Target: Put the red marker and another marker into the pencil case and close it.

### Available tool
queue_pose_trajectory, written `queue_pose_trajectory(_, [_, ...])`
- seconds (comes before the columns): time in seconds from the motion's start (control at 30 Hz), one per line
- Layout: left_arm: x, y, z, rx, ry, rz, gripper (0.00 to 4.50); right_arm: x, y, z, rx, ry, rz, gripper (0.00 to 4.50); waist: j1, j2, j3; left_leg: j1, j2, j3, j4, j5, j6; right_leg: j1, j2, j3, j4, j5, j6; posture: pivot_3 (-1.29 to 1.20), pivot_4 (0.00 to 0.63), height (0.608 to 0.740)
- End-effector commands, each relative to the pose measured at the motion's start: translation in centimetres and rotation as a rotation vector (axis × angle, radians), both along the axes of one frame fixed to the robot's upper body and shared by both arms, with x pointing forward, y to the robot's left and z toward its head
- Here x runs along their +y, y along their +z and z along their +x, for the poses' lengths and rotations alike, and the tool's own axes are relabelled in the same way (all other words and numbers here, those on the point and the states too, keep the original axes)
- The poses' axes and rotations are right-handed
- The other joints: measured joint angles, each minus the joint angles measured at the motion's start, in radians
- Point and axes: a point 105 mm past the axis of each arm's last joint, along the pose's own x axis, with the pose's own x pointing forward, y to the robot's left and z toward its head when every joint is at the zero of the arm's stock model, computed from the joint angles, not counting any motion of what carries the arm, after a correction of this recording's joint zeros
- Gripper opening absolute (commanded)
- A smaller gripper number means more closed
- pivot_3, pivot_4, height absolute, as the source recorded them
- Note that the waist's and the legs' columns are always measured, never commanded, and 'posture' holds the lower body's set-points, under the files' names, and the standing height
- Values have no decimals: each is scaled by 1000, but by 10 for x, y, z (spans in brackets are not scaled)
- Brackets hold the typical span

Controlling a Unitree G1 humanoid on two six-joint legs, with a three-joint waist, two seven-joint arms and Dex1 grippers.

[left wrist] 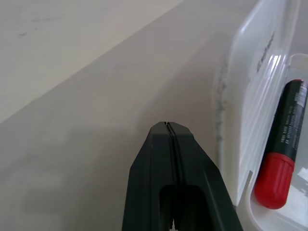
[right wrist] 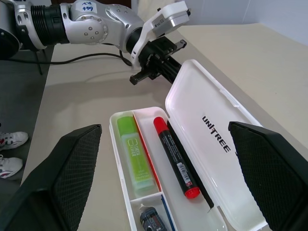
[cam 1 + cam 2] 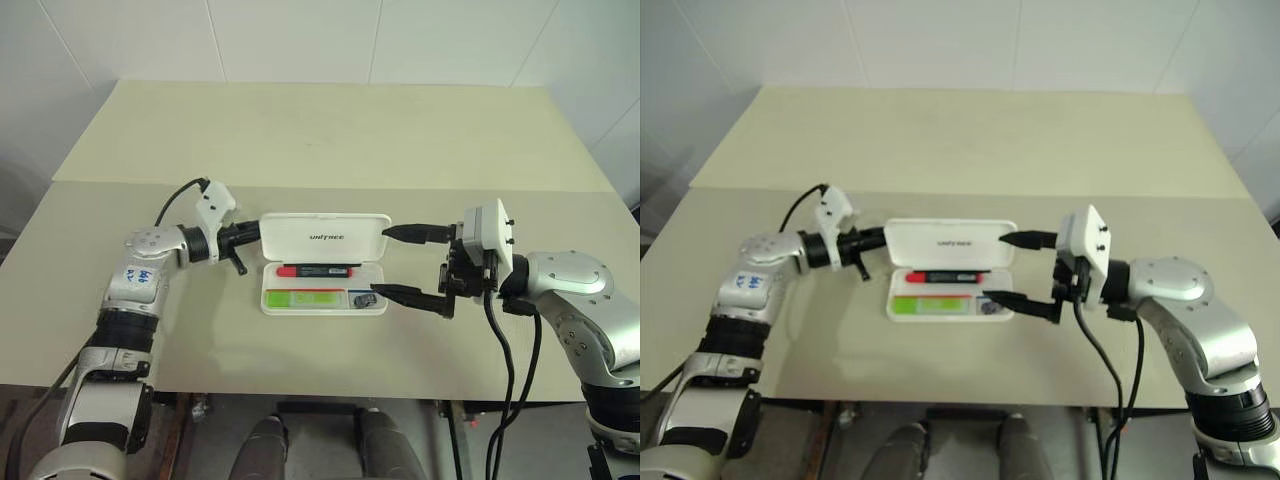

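The white pencil case point(image 3: 300, 238) lies open in the middle of the table, its lid standing up at the back. Inside, the red marker point(image 3: 320, 270) lies along the back compartment and the lime-green marker point(image 3: 303, 297) lies in the front one. My left gripper point(image 3: 255, 236) is shut with nothing in it, its tip close against the outer side of the lid's left end point(image 1: 250, 96); I cannot tell whether they touch. My right gripper point(image 3: 379, 262) is open at the case's right end. One finger is level with the lid, the other with the base's front corner.
A small dark object point(image 3: 364, 298) sits in the case's small right-hand compartment. The beige table point(image 3: 330, 130) stretches bare behind the case to a white wall. Cables hang from the right wrist near the table's front edge.
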Motion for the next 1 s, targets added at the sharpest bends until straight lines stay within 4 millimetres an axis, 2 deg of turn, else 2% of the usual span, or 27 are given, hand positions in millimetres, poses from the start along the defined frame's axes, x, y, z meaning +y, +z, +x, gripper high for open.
queue_pose_trajectory(0.03, [-6,18,-2,-59,-57,-4,28,3,11,-6,-55,13,19,4500,0,0,0,0,0,0,0,0,0,0,0,0,0,0,0,0,150,740])
queue_pose_trajectory(0.23, [0,25,-12,-63,-116,-11,28,2,9,-7,-49,-1,25,4500,-1,0,0,0,0,0,0,0,0,0,0,0,0,0,0,0,150,740])
queue_pose_trajectory(0.53, [-12,38,-44,-84,-326,-23,28,4,10,-6,-48,-2,36,4500,0,0,0,0,0,0,0,0,0,0,0,0,0,0,0,0,150,740])
queue_pose_trajectory(0.7, [-17,33,-58,-45,-428,17,28,4,9,-7,-50,-4,40,4500,-1,0,0,0,0,0,0,0,0,0,0,0,0,0,0,0,150,740])
queue_pose_trajectory(1.0, [-33,5,-81,3,-624,169,28,2,9,-10,-48,-16,35,4500,0,0,0,0,0,0,0,0,0,0,0,0,0,0,0,0,150,740])
